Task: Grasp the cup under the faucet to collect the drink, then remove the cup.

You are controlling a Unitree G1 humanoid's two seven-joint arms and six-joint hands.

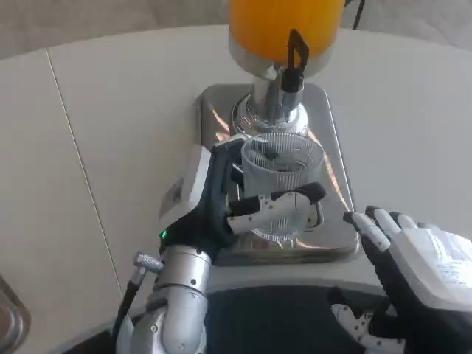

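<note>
A round white table (88,147) carries everything; a thin seam (74,147) runs across its left part, near to far.

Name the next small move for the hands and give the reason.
Probably lower the cup onto the tray with the left hand. The left hand already grips the clear cup beneath the spout, the cup looks empty, and the tray is below it.

Cup (282,177): clear, ribbed plastic, upright, appears empty. The left hand holds it above the metal tray (333,147) of the drink dispenser, directly below the black-handled faucet (293,63). Orange drink (284,22) fills the tank above.
</note>
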